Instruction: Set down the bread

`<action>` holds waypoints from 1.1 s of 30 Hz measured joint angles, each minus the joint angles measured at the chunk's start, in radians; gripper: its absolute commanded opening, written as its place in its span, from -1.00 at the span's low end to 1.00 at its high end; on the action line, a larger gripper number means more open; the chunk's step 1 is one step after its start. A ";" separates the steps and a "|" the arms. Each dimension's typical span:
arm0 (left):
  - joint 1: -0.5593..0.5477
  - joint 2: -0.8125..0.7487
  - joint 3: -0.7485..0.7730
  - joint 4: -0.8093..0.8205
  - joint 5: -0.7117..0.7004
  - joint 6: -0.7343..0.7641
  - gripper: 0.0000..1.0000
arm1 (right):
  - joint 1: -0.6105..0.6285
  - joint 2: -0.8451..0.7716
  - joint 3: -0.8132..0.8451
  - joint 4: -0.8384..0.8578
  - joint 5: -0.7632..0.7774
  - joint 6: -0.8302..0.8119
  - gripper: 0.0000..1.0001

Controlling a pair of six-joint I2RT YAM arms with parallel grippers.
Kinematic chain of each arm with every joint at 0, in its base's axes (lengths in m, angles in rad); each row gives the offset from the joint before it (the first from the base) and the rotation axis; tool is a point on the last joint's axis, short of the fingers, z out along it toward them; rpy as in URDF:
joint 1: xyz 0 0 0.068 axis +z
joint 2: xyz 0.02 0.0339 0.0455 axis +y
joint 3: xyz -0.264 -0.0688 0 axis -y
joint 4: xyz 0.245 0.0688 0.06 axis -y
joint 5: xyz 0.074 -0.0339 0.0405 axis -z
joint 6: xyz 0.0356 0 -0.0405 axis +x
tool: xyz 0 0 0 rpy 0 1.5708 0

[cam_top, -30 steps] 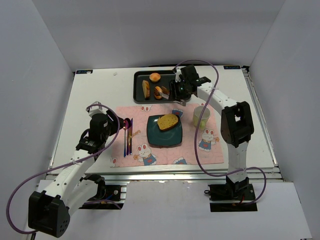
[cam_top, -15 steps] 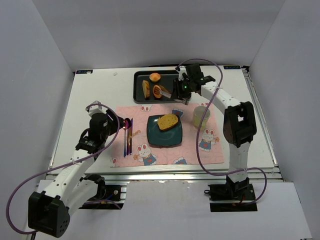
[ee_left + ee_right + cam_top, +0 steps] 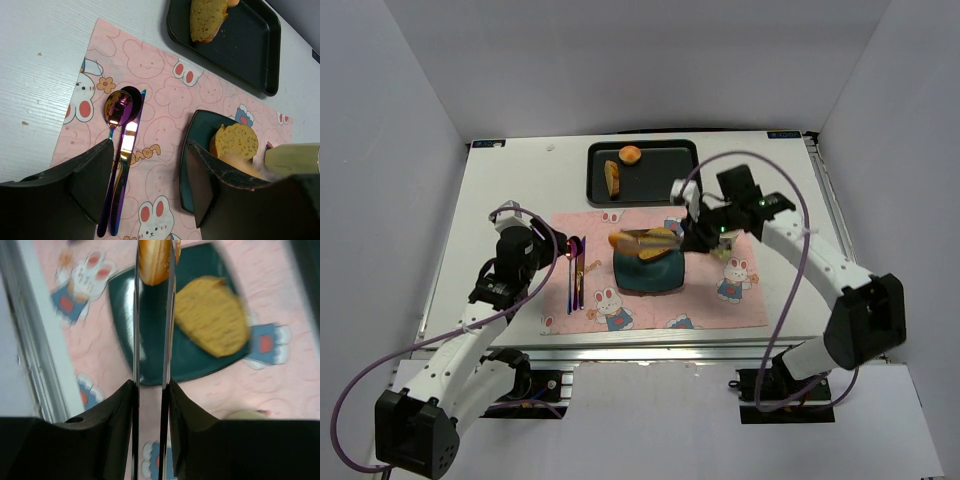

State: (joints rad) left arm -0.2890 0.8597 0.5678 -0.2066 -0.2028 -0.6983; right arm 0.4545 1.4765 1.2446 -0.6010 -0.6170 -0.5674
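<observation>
Above white table, squeezing bread piece tight with tongs in right fingers over dark plate, with left fingers spread and bare, might miss it by letting go too early.

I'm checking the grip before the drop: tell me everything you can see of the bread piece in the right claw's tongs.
The bread piece is golden-brown with a darker, glossy crust. It is seen edge-on and cut off at the top of the wrist view. The right claw pinches it with a pair of metal tongs, holding it in the air over the dark teal plate, clear of it. Another slice lies flat on that plate beside it. From above, the piece is motion-blurred.
</observation>
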 measured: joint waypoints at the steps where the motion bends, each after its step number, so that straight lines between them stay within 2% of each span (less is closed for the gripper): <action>1: 0.000 -0.004 0.000 0.000 0.000 0.000 0.38 | 0.024 -0.034 -0.057 -0.016 0.009 -0.045 -1.00; 4: 0.000 -0.012 0.000 0.002 0.000 -0.001 0.38 | 0.066 -0.125 -0.209 -0.048 0.055 -0.142 -1.00; 7: 0.000 -0.013 -0.002 0.005 0.001 -0.001 0.38 | 0.071 -0.168 -0.265 -0.072 0.108 -0.185 -0.92; 8: 0.000 -0.013 -0.004 0.005 0.001 -0.002 0.38 | 0.071 -0.172 -0.266 -0.071 0.125 -0.197 -0.80; 10: 0.000 -0.013 -0.006 0.005 0.001 -0.003 0.38 | 0.071 -0.175 -0.267 -0.061 0.156 -0.210 -0.70; 11: 0.000 -0.014 -0.006 0.005 0.001 -0.005 0.38 | 0.071 -0.175 -0.267 -0.056 0.169 -0.217 -0.54; 14: 0.000 -0.022 -0.017 0.011 0.001 -0.010 0.38 | 0.071 -0.175 -0.267 -0.051 0.195 -0.230 -0.22; 20: 0.000 -0.027 -0.023 0.012 0.001 -0.016 0.39 | 0.072 -0.175 -0.266 -0.049 0.200 -0.244 0.04; 30: 0.000 -0.030 -0.023 0.017 0.001 -0.017 0.39 | 0.074 -0.176 -0.136 -0.054 0.159 -0.240 0.00; 33: 0.000 -0.030 -0.023 0.017 0.001 -0.017 0.38 | 0.074 -0.173 -0.080 -0.034 0.145 -0.202 -0.12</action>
State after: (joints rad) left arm -0.2890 0.8299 0.5449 -0.1898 -0.2016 -0.7151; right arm 0.5285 1.3033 1.1645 -0.6346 -0.4717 -0.7696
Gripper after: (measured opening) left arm 0.691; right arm 0.477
